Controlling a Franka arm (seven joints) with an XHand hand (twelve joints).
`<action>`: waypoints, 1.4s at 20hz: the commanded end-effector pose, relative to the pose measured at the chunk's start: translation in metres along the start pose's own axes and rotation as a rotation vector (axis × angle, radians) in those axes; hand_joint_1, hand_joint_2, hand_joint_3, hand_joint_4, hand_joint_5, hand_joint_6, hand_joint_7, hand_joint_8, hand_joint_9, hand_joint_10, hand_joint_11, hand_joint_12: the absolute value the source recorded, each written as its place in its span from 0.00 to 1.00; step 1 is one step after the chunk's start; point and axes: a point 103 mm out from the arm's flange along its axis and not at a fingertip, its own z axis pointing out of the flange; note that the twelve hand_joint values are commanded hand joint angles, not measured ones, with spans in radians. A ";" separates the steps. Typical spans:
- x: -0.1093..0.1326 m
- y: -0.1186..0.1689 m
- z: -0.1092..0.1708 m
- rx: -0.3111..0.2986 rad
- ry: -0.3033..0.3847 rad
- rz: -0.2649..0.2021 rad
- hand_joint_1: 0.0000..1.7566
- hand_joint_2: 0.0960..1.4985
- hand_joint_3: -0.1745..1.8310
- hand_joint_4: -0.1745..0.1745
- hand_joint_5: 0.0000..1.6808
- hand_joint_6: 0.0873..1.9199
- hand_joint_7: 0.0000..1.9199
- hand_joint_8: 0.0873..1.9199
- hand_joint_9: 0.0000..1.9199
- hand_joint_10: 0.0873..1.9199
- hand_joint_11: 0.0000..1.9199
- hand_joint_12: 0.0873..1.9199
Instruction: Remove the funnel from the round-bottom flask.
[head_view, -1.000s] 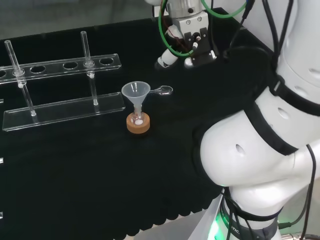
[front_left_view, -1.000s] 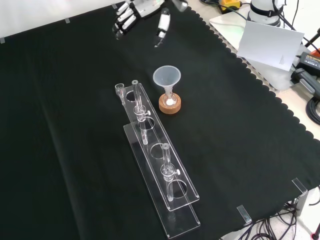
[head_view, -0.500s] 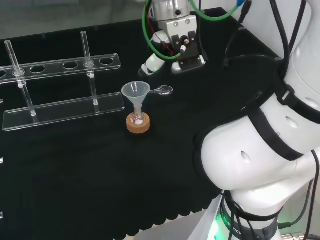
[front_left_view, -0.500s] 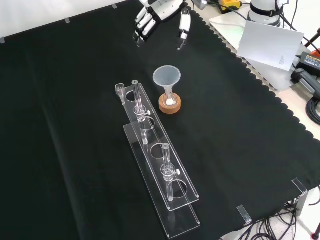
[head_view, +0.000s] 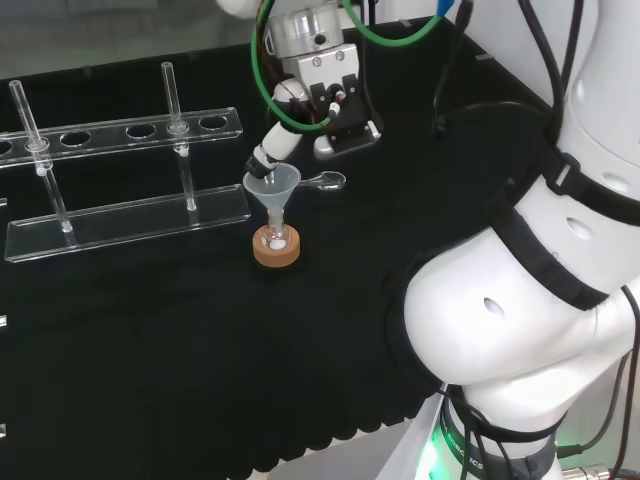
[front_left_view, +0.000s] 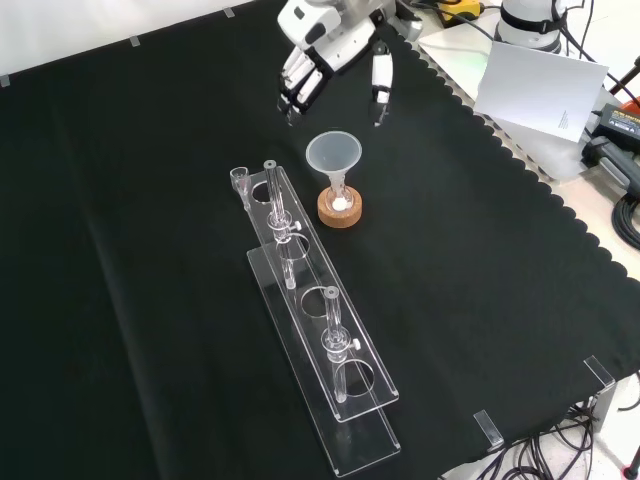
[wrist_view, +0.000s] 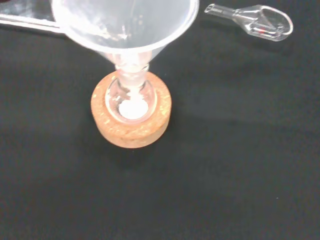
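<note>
**Operator:** Head view first. Where is the task's thing?

**Technician:** The funnel (head_view: 272, 186) stands with its stem in the round-bottom flask (head_view: 276, 239), which sits on a cork ring (head_view: 277, 251) near mid-bench. The robot hand (head_view: 275, 150) is at the funnel's 12 o'clock, one fingertip close over the rim. A clear glass scoop (head_view: 322, 181) lies at the funnel's 3 o'clock, and the acrylic rack (head_view: 125, 180) stands at its 9 o'clock.

**Operator:** Front view?

**Technician:** The robot hand (front_left_view: 335, 50) hangs at the funnel's (front_left_view: 333, 156) 12 o'clock, released: fingers (front_left_view: 296, 82) and thumb (front_left_view: 380, 80) are spread apart and hold nothing. The gap between them looks clearly wider than the funnel mouth.

**Operator:** Wrist view?

**Technician:** The funnel (wrist_view: 125, 25) is upright and its stem enters the flask (wrist_view: 131, 97) neck. White powder rests in the bulb. The cork ring (wrist_view: 131, 131) is only a loose stand.

**Operator:** Recommended procedure?

**Technician:** Lower until fingers and thumb bracket the cone below the rim, then close on opposite sides. Lift straight up along the stem. Any tilt is likely to drag the neck sideways and tip the flask off the ring.
</note>
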 end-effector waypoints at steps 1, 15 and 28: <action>0.016 0.008 0.003 0.053 -0.025 -0.029 0.32 0.45 0.15 0.43 0.11 0.00 0.00 0.22 0.09 0.38 0.18 0.73; 0.023 0.023 0.021 0.131 -0.074 -0.050 0.33 0.44 0.13 0.55 0.07 0.00 0.00 0.11 0.03 0.45 0.16 0.76; 0.025 0.031 0.036 0.147 -0.124 -0.070 0.36 0.43 0.13 0.59 0.05 0.00 0.00 0.01 0.00 0.40 0.14 0.76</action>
